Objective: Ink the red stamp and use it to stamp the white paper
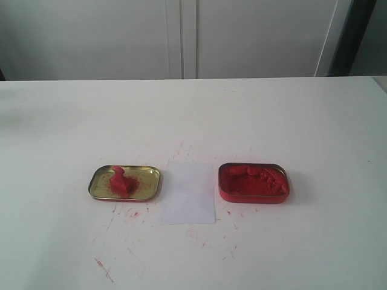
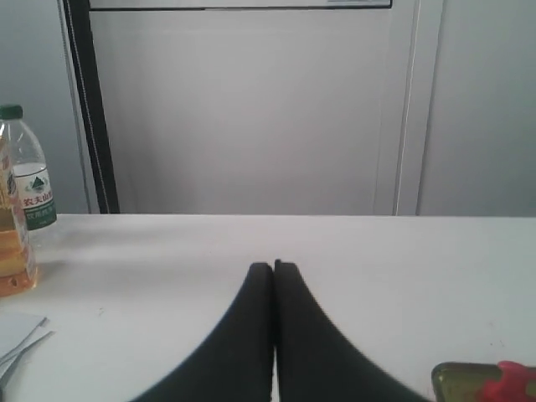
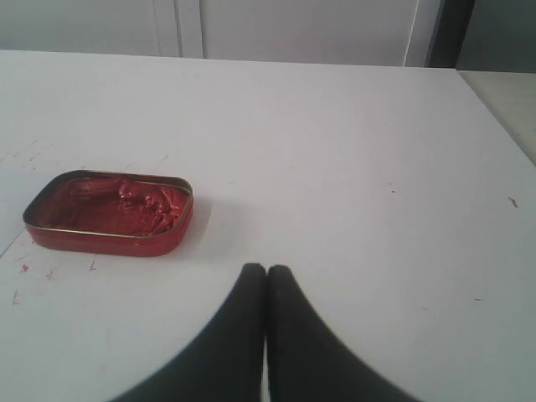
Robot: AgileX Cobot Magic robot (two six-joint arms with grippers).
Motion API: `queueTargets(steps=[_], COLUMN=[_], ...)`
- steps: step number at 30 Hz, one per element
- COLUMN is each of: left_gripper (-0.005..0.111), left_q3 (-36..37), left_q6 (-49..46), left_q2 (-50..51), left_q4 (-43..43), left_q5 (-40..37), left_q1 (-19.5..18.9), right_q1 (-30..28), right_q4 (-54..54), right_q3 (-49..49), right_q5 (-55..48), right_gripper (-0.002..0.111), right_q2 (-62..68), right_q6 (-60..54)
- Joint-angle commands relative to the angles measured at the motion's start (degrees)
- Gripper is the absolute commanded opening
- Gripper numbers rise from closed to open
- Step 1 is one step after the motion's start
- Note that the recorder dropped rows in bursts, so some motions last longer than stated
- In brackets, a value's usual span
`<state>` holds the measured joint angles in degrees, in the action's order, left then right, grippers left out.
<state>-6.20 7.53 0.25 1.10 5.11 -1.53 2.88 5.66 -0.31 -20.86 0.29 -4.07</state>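
Observation:
The red stamp (image 1: 121, 180) stands in the shallow gold tin lid (image 1: 145, 188) at the left of the table; a sliver of it (image 2: 515, 378) shows in the left wrist view. The white paper (image 1: 188, 193) lies flat between the lid and the red ink tin (image 1: 253, 182), also seen as the ink tin (image 3: 109, 212) in the right wrist view. Neither gripper appears in the exterior view. My left gripper (image 2: 274, 268) is shut and empty, above bare table. My right gripper (image 3: 267, 271) is shut and empty, a short way from the ink tin.
Red ink smears (image 1: 104, 269) speckle the table in front of the tins. A plastic bottle (image 2: 18, 197) with yellow liquid stands at the left edge of the left wrist view, with paper scraps (image 2: 17, 335) near it. White cabinet doors (image 1: 181, 36) stand behind the table.

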Motion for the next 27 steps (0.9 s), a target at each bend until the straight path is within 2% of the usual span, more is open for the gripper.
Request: queueTargets(steps=[1, 23, 27], left_gripper=[0.000, 0.000, 0.000], left_q3=[-5.0, -27.1, -30.6], left_q6=[-3.5, -6.3, -10.5], left_q2=[1.5, 34.4, 41.5], left_q4=[-0.1, -0.5, -3.7], left_q5=[-10.1, -31.3, -32.9], left_q1=[-0.2, -0.1, -0.1], right_q1=[0.1, 0.1, 0.1], right_q4=[-0.1, -0.1, -0.1], right_q3=[0.3, 0.3, 0.3], right_q5=[0.7, 0.7, 0.7], right_gripper=[0.000, 0.000, 0.000], right_q2=[-0.3, -0.3, -0.3], right_q6=[-0.2, -0.2, -0.2])
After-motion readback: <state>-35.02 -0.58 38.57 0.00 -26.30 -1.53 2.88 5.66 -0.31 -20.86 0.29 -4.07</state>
